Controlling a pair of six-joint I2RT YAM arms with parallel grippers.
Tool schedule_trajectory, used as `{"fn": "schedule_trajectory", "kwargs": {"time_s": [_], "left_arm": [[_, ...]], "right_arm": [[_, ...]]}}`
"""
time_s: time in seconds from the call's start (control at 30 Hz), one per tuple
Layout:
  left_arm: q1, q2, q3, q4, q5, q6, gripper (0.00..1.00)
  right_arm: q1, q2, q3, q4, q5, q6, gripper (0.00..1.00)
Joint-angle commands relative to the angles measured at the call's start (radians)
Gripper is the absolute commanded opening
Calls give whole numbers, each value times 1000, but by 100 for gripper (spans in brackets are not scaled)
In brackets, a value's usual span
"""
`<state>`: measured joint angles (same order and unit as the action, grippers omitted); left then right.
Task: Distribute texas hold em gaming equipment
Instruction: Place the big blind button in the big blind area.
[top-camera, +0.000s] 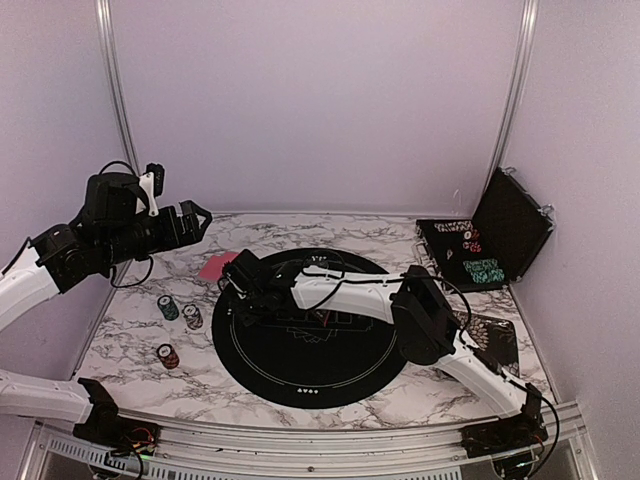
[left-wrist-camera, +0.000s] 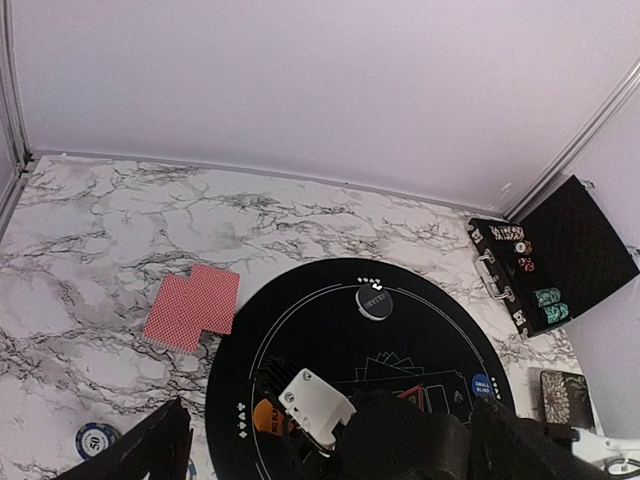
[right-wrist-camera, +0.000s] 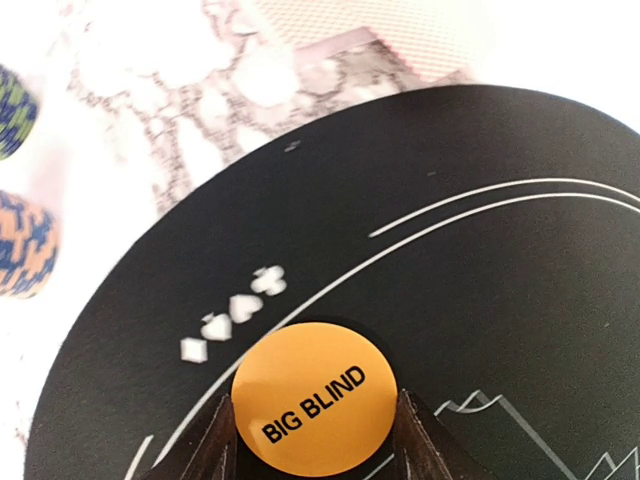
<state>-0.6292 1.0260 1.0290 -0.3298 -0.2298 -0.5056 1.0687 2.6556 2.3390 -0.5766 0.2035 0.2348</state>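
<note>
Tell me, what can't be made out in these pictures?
Top view: the right gripper covers the orange button; the contents of the case are too small to read.
Right wrist view: the chip stacks are blurred, cut off by the left edge.
Left wrist view: the left gripper has its fingers cut off by the bottom edge.

The table (top-camera: 130, 345) has a white marble top with dark veins. A large round black mat (top-camera: 300, 378) with white lines lies flat across its middle. Just off the mat's upper left edge, pink-red-backed playing cards (top-camera: 214, 266) lie face down. At the left of the frame stand a teal chip stack (top-camera: 168, 307), a second chip stack (top-camera: 192, 317) just beside it, and a third chip stack (top-camera: 168, 355) lower down. An open black case (top-camera: 470, 255) sits at upper right, with a floral-patterned case (top-camera: 497, 338) below it.
</note>
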Motion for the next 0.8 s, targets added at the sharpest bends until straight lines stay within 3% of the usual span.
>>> {"fn": "schedule_trajectory", "kwargs": {"time_s": [0.0, 0.43, 0.77], "left_arm": [[6, -6, -3, -18, -14, -3, 99], [7, -3, -9, -5, -7, -11, 99], [8, 2, -9, 1, -3, -10, 99]], "right_arm": [[-41, 44, -4, -14, 35, 0, 50], [-52, 36, 13, -9, -45, 9, 54], [-52, -5, 40, -10, -111, 9, 75]]}}
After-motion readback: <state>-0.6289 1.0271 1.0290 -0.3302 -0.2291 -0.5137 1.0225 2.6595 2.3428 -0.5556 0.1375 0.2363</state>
